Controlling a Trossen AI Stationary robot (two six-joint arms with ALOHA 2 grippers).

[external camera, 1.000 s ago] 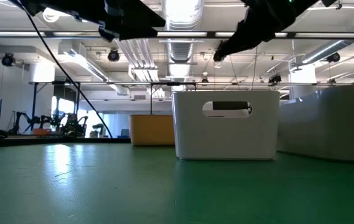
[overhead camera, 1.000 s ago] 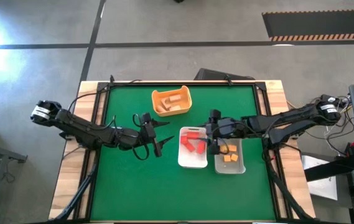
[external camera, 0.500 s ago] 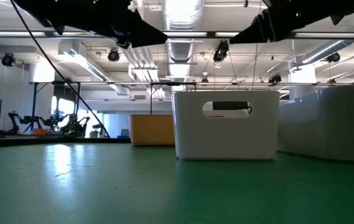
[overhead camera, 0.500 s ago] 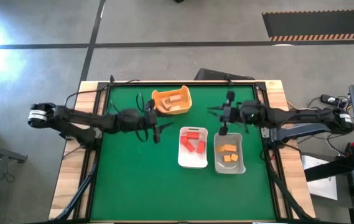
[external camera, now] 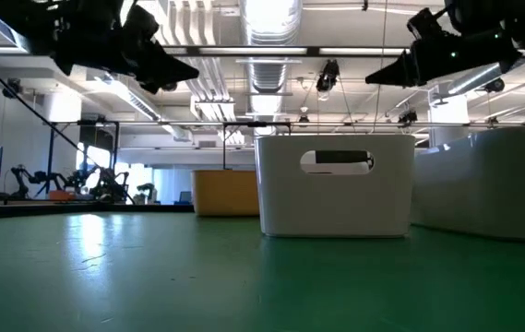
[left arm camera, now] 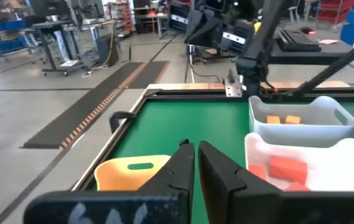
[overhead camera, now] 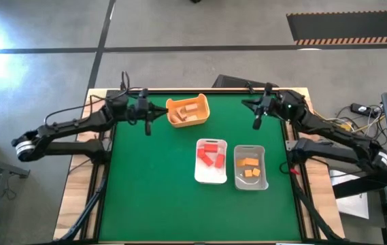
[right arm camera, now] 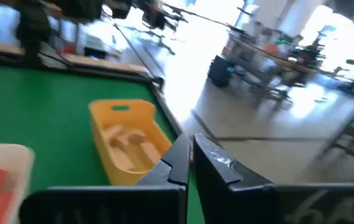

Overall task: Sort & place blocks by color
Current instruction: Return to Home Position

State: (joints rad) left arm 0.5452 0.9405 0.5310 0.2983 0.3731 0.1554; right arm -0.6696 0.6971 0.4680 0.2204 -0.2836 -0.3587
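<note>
1. Three containers are sitting on the green table mat (overhead camera: 152, 184). A yellow-orange plastic tub (overhead camera: 173, 109) at upper centre is holding the small tan blocks (overhead camera: 190, 109). A white plastic tray (overhead camera: 210, 178) at centre is holding the red blocks (overhead camera: 211, 155). A clear plastic tray (overhead camera: 250, 184), touching or just beside it on the right, is holding the orange blocks (overhead camera: 249, 168). No block is showing loose on the mat in the high view.
2. The left gripper (overhead camera: 146, 126) is hanging at the mat's upper left, just left of the tub. Its fingers (left arm camera: 186, 171) are pressed nearly together and pinching nothing.
3. The right gripper (overhead camera: 256, 122) is hanging at the mat's upper right, well apart from both trays. Its fingers (right arm camera: 177, 158) are likewise pressed together and carrying nothing.
4. Relation that matters: every block is lying inside a container, between and below the two grippers in the frame. The left gripper is the one nearer the tub, and neither is over a tray. Judgement: sorting looks finished, and the arms are only clearing away toward rest.
5. Change from one second ago: both grippers were over mid-table, the left just left of the white tray and the right above the seam between the trays. Both are now pulling back toward the upper corners, with the blocks lying unchanged.
</note>
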